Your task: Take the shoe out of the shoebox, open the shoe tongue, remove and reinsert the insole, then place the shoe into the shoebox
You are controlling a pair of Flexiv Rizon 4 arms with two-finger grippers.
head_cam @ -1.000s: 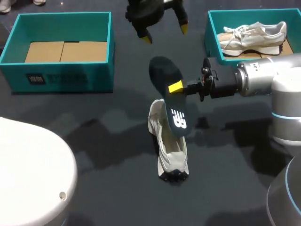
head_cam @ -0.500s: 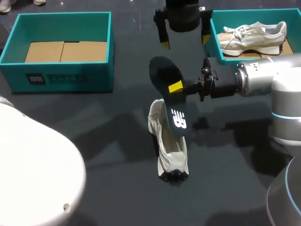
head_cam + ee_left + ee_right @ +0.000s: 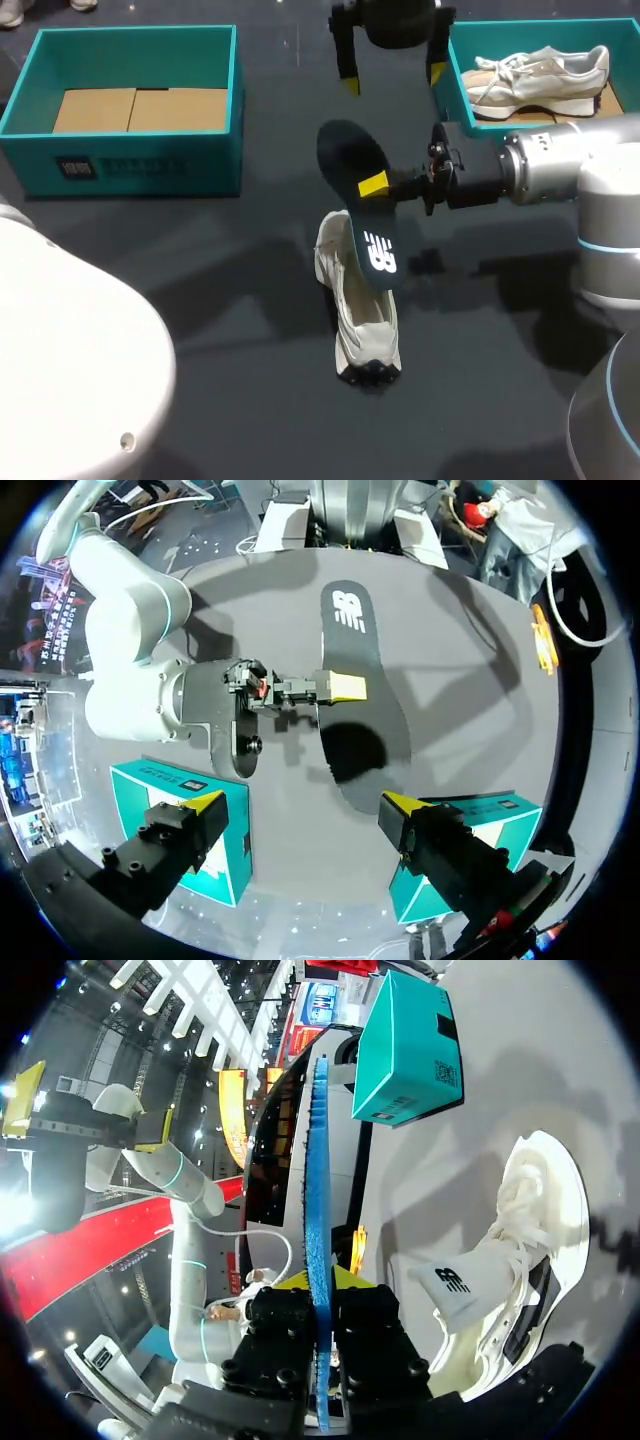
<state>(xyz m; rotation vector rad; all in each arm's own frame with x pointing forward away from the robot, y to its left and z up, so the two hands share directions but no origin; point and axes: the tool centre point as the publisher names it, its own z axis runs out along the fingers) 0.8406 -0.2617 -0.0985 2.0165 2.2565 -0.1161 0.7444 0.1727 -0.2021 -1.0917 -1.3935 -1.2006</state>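
My right gripper is shut on the edge of a dark insole, held tilted above the table. Under its lower end a white shoe lies on the dark tabletop, toe toward the back. In the right wrist view the insole shows edge-on as a blue strip between the fingers of that gripper, with the shoe beside it, its tongue lifted. My left gripper hangs open behind the insole, nothing between its fingers. From its wrist view, the left gripper looks down on the insole.
A teal shoebox with a cardboard floor stands at the back left. A second teal box at the back right holds another white shoe. My left arm's white casing fills the front left corner.
My left gripper has swung to the right and turned, so its open fingers now hang over the space behind the insole. The right arm, insole and shoe have kept still.
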